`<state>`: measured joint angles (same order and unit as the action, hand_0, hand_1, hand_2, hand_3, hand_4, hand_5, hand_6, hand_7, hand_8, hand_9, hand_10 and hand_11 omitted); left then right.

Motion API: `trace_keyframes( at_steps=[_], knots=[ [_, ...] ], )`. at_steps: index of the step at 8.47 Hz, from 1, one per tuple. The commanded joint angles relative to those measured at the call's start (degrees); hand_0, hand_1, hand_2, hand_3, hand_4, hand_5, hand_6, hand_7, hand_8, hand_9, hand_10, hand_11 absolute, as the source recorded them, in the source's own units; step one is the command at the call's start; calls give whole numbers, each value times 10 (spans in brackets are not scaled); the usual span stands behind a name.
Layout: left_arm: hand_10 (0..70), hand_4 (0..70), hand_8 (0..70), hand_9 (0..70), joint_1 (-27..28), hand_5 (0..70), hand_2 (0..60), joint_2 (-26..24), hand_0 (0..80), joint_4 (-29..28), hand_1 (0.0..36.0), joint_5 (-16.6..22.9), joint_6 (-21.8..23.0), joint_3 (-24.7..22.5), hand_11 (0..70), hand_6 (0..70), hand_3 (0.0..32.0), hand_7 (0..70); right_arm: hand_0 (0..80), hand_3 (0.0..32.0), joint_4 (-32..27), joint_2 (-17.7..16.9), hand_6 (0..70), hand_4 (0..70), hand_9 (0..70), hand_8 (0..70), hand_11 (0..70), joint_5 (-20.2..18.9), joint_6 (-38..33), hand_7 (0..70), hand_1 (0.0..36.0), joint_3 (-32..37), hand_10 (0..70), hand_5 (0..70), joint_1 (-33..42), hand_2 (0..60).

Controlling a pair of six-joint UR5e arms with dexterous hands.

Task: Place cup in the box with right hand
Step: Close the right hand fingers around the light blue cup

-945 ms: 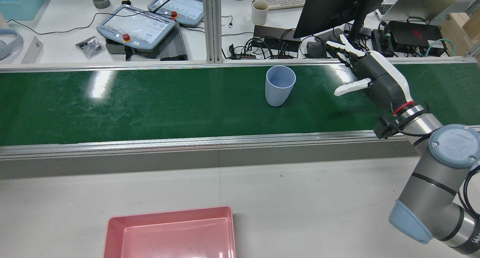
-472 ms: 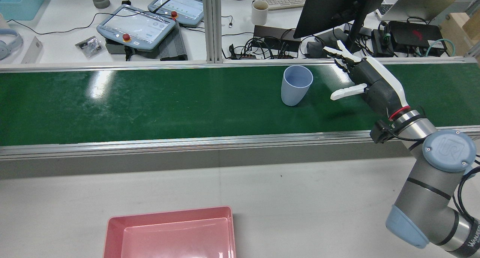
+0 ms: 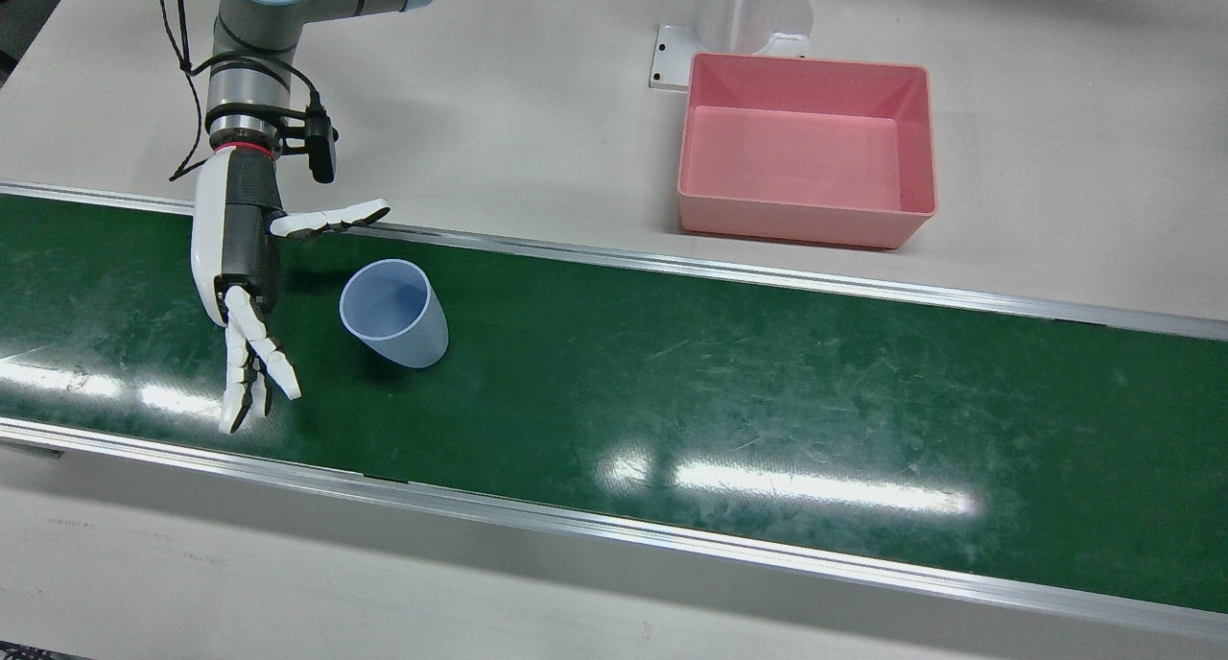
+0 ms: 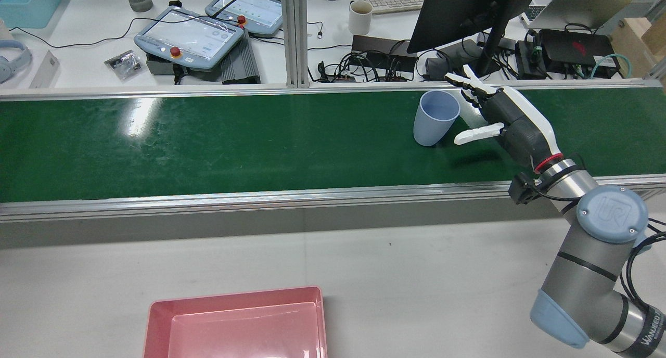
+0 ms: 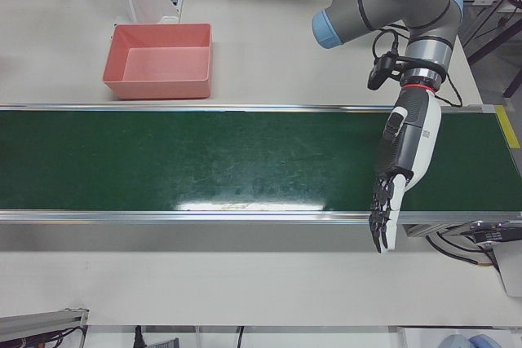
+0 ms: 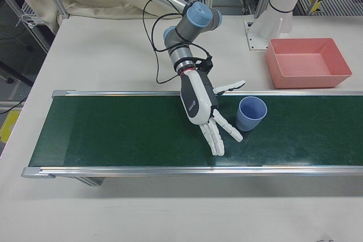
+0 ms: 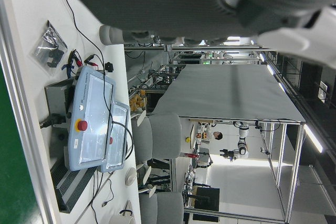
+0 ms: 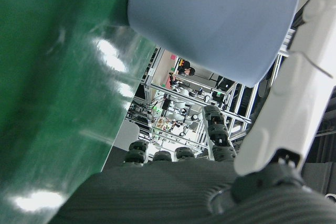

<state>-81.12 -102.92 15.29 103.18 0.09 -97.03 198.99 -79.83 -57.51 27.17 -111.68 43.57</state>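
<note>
A pale blue cup (image 4: 434, 118) stands upright on the green conveyor belt (image 4: 208, 144). It also shows in the front view (image 3: 398, 315), the right-front view (image 6: 250, 114) and close up in the right hand view (image 8: 210, 19). My right hand (image 4: 507, 121) is open just beside it, thumb on one side and fingers spread on the other, with a small gap to the palm (image 3: 240, 257). The pink box (image 4: 234, 295) sits empty on the grey table. My left hand (image 5: 400, 169) is open and empty, stretched over the belt's far end.
The belt's metal rails (image 3: 672, 262) lie between the cup and the box (image 3: 806, 214). A white pedestal (image 3: 734, 17) stands behind the box. A desk behind the belt holds teach pendants (image 4: 187, 35), a monitor (image 4: 463, 9) and cables.
In the rear view the cup has travelled to the right along the belt, up to my right hand. The hand has shifted slightly left and stayed open.
</note>
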Motion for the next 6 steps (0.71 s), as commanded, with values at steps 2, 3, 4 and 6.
trace_keyframes(
  at_steps=[2, 3, 4, 6],
  knots=[
    [0, 0, 0, 0, 0, 0, 0, 0, 0, 0, 0, 0, 0, 0, 0, 0, 0, 0, 532, 0, 1, 0, 26, 3, 0, 0, 107, -1, 0, 11, 108, 1, 57, 63, -9, 0],
    [0, 0, 0, 0, 0, 0, 0, 0, 0, 0, 0, 0, 0, 0, 0, 0, 0, 0, 542, 0, 0, -1, 26, 72, 0, 0, 97, 0, -1, 20, 101, 1, 52, 57, -9, 0],
    [0, 0, 0, 0, 0, 0, 0, 0, 0, 0, 0, 0, 0, 0, 0, 0, 0, 0, 554, 0, -1, -1, 23, 153, 0, 0, 78, 0, -2, 21, 113, 1, 39, 52, -9, 0],
    [0, 0, 0, 0, 0, 0, 0, 0, 0, 0, 0, 0, 0, 0, 0, 0, 0, 0, 561, 0, -3, -1, 31, 256, 4, 0, 80, 7, -3, 92, 158, 1, 41, 55, -8, 2]
  ],
)
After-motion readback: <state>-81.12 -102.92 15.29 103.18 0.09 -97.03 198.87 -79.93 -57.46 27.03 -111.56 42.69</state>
